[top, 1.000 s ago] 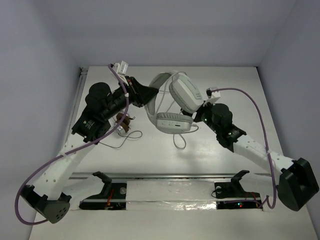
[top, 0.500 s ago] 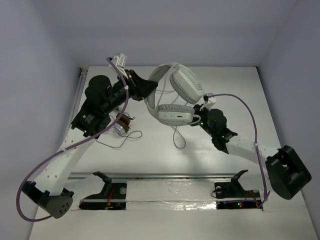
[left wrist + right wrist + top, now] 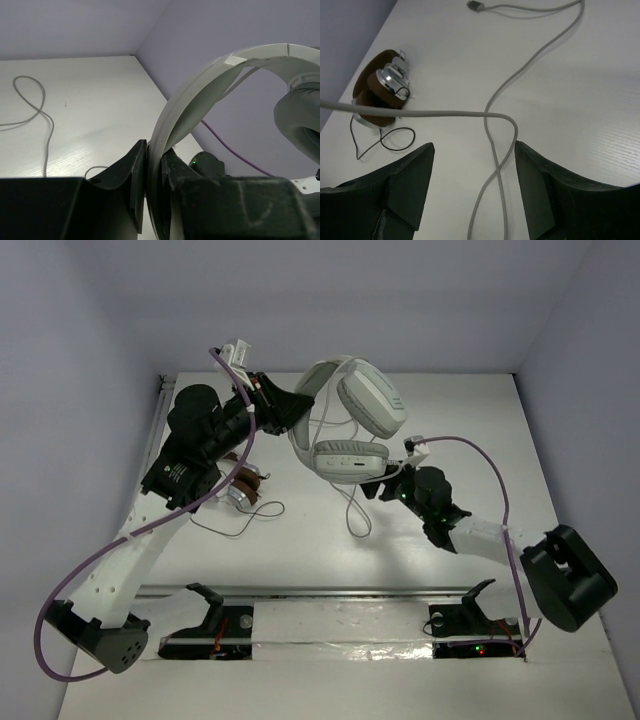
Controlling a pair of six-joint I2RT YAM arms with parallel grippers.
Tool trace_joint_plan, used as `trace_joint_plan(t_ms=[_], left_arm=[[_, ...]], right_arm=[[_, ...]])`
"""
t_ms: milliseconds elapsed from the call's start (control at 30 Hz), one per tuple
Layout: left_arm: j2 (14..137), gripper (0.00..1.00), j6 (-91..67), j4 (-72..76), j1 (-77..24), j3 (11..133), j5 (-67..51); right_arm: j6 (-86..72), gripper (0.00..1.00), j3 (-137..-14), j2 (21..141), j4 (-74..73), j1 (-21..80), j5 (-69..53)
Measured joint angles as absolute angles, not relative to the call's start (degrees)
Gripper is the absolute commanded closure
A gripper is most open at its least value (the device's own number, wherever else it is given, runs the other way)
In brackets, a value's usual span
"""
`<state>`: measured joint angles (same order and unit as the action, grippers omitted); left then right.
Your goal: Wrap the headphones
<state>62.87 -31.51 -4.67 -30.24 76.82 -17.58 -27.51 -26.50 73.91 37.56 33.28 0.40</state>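
I see the headphones (image 3: 345,430) held up near 12 o'clock of the table (image 3: 470,420). My left gripper (image 3: 292,412) reaches in from 9 o'clock, its jaws clamped on the padded headband (image 3: 200,95). The left wrist view shows the band pinched edge-on between the two dark fingers (image 3: 132,185). Both earcups sit on the 3 o'clock side of that grip, with the lower earcup (image 3: 350,458) at 6 o'clock of the other.

My right gripper (image 3: 383,486) is just at 4 o'clock of the lower earcup, jaws spread wide and holding nothing. In its wrist view the grey cable (image 3: 540,50) snakes over the table toward 12 o'clock, ending in the plug (image 3: 475,5). Another stretch of it crosses the gap between the fingertips; I cannot tell whether it touches them.

The smaller brown headphones (image 3: 243,487) lie at 8 o'clock of the white pair, beneath my left arm, with a thin black wire (image 3: 385,142) curled beside them.
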Motion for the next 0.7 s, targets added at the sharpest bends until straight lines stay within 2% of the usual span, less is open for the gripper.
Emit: trace_joint_plan(t_ms=[333,433,500,533,600,633,700], left_arm=[[62.94,1.0,-31.99,-4.67,-30.24,77.14,-17.58],[62.96,1.0,-32.14,-4.67,-30.24,77.6,-17.58],[63.07,1.0,-32.23,-4.67,-30.24,78.0,-17.61],[63.2,1.0,-32.27,-4.64,-30.24,78.24,-17.61],[63.72,1.0,-32.36,-4.64,-30.24,78.96,-17.58],[64.03,1.0,-32.42,-4.62,-30.24,79.31,-17.58],[64.53,1.0,-32.67,-4.51,-30.24,79.72,-17.56]], right_arm=[[-25.89,0.3,-33.76,93.54,47.59,33.28,-1.02],[-26.65,0.34,-35.14,99.68,51.66,33.28,-2.33],[-27.42,0.4,-35.2,102.41,54.37,33.28,-3.31],[-27.99,0.48,-35.2,103.48,55.42,33.28,-3.75],[-28.77,0.51,-35.2,104.97,57.63,33.28,-4.64],[-29.19,0.69,-35.2,105.41,58.54,33.28,-4.8],[-30.11,0.71,-35.2,106.26,60.88,33.28,-5.23]])
